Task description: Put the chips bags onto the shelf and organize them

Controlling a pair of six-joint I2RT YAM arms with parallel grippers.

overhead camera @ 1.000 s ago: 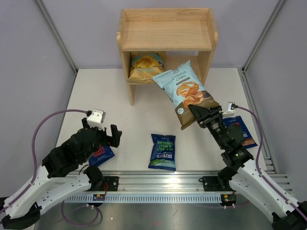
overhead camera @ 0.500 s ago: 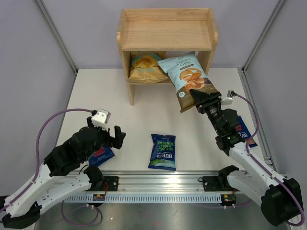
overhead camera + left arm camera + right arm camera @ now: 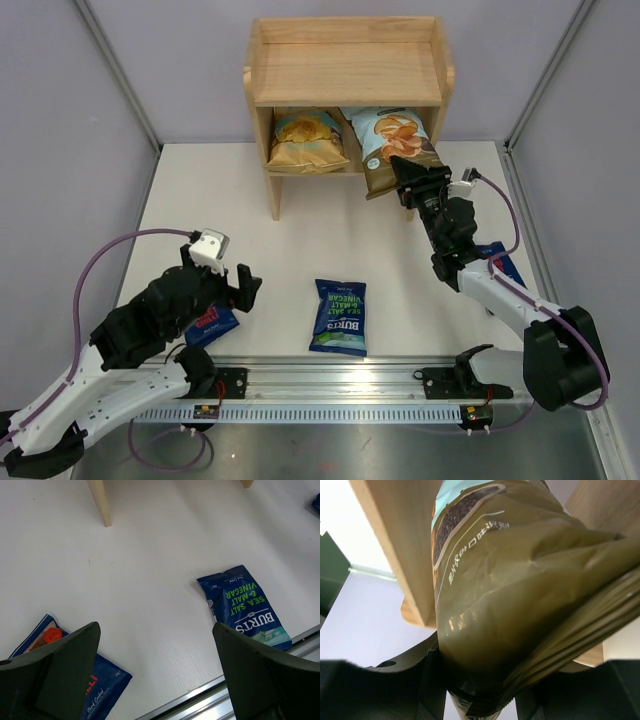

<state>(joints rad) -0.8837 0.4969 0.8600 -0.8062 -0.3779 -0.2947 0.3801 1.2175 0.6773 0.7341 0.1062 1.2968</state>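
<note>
Your right gripper (image 3: pixel 409 182), clamped on the Cassava Chips bag's (image 3: pixel 388 143) near seam, holds it half inside the shelf's (image 3: pixel 345 72) lower tier, right of the yellow bag (image 3: pixel 306 138). The next move likely calls for pushing it farther in, then releasing. Your left gripper (image 3: pixel 218 275) gapes wide, empty.

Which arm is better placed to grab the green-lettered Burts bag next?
Left, probably. The left gripper is open and empty near the green-lettered Burts bag, which shows in its wrist view. The right gripper is up at the shelf, shut on the Cassava Chips bag.
</note>
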